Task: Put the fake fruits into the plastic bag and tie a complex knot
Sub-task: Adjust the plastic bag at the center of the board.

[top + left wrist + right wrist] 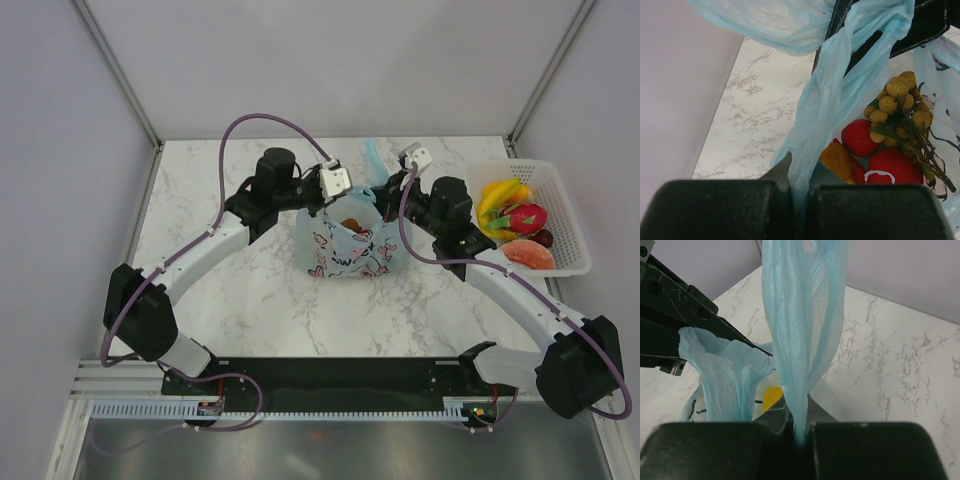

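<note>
We see the thin translucent light-blue plastic bag (345,250) standing near the middle of the white marble counter (230,290), a little toward its far edge, with its white panel of pink doodles turned to the near edge; both arms reach in over it from either side.

The left end effector (800,200) has its fingers pressed together on a gathered strip of the bag's film at the left of the mouth; in the left wrist view the film runs straight up out of the grip.

The right end effector (799,437) is likewise clamped on the bag, pinching a twisted handle loop that rises tall above its fingers; the two end effectors sit close together over the mouth, each with its own handle.

Inside the bag we make out a tan cluster of small round plastic fruits (900,102) on dark stems, a red round plastic fruit (860,137), a larger red plastic fruit with a white mark (895,167) and an orange-brown plastic piece (837,160), all lying against one another at the bottom.

A white mesh plastic basket (570,235) sits by the counter's right edge toward the far corner, well apart from the bag; it holds yellow plastic bananas (498,195), a pink-red plastic dragon fruit (528,216), a small dark ball (543,238) and an orange-red plastic slice (528,255).
</note>
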You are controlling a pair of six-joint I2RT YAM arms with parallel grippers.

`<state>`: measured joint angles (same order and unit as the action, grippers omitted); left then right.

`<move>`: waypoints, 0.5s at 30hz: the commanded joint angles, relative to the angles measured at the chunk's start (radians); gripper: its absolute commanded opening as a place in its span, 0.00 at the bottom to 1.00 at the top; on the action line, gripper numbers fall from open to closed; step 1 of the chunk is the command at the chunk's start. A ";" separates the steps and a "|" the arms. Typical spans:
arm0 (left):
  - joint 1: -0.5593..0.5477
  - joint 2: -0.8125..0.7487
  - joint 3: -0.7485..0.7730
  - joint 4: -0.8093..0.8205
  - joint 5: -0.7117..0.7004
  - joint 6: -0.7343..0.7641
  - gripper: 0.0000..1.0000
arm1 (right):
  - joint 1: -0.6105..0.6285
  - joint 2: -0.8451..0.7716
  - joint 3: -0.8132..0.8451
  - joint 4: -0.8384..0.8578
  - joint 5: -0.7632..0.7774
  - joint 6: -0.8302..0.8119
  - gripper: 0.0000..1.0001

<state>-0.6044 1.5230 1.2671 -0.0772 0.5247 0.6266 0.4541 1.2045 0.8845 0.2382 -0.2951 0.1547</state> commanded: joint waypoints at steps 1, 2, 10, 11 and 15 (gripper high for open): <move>-0.008 0.003 0.043 -0.022 -0.002 0.048 0.02 | -0.002 -0.020 -0.001 0.016 -0.001 -0.015 0.05; -0.008 0.003 0.041 -0.022 -0.006 0.048 0.02 | -0.002 -0.023 -0.002 0.016 0.002 -0.011 0.05; -0.008 0.043 0.103 -0.053 -0.040 -0.014 0.02 | -0.002 -0.060 0.004 -0.022 0.010 -0.018 0.19; -0.008 0.046 0.112 -0.058 -0.032 -0.019 0.02 | -0.002 -0.063 0.002 -0.039 0.010 -0.023 0.20; -0.008 0.049 0.123 -0.062 -0.031 -0.025 0.02 | -0.002 -0.082 -0.009 -0.053 0.011 -0.052 0.24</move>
<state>-0.6083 1.5665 1.3434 -0.1307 0.5007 0.6254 0.4541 1.1553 0.8772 0.1890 -0.2874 0.1402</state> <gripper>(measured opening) 0.030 0.230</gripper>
